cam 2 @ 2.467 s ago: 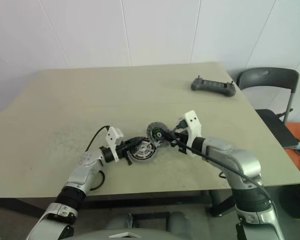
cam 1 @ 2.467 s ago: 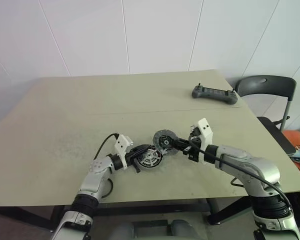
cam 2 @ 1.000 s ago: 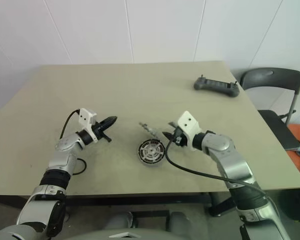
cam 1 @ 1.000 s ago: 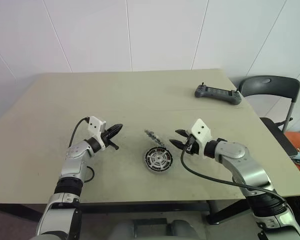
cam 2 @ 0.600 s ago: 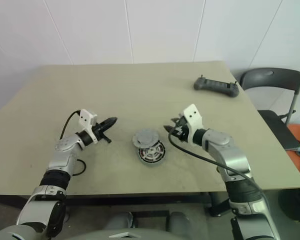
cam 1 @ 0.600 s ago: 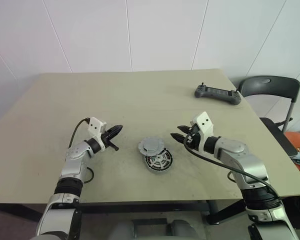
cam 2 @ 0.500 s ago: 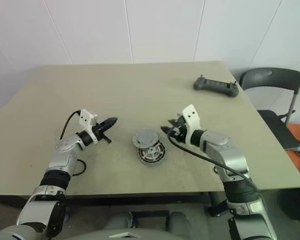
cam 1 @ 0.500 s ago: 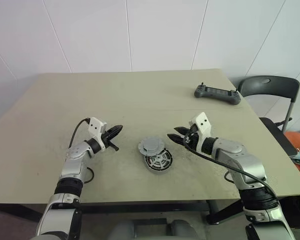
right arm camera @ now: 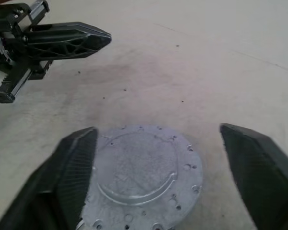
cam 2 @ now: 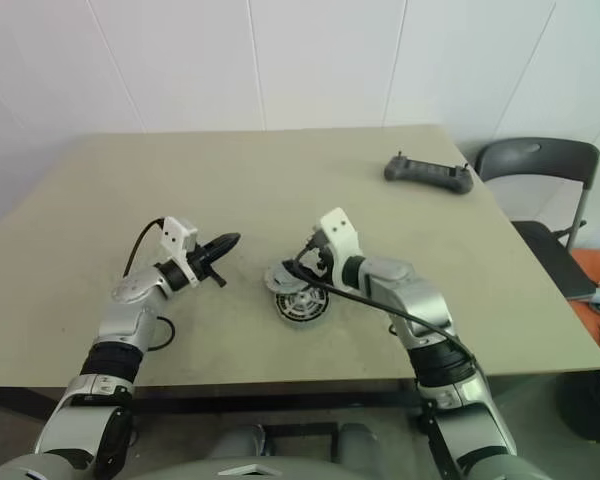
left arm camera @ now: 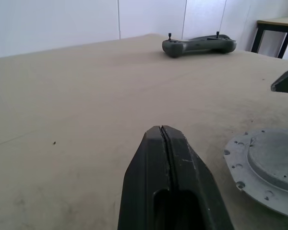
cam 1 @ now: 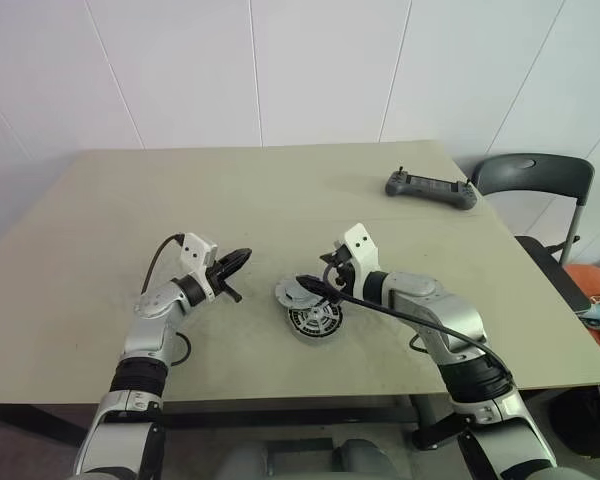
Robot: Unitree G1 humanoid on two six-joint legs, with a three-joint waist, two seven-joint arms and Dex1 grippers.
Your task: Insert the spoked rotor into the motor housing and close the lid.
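right gripper (right arm camera: pixel 156 177) wide open, fingers either side of the gray lid (right arm camera: pixel 141 179), not clamped on it. lid sits half over the motor housing (cam 1: pixel 315 322), offset toward the left arm, near the surface (cam 1: pixel 280 210) front middle. spoked face shows in the housing's open part. left gripper (cam 1: pixel 234 262) closed, empty, hovering just beside the lid. gray controller (cam 1: pixel 430 188) far back right, chair (cam 1: pixel 535 180) past the edge.

1. Bright, even, diffuse light; white wall, no glare.
2. Soft faint shadows under arms on table (cam 1: pixel 100 260).
3. Head views sharp.
4. Wrist views: near fingers (right arm camera: pixel 72 172) soft; far controller (left arm camera: pixel 199 45) slightly soft.
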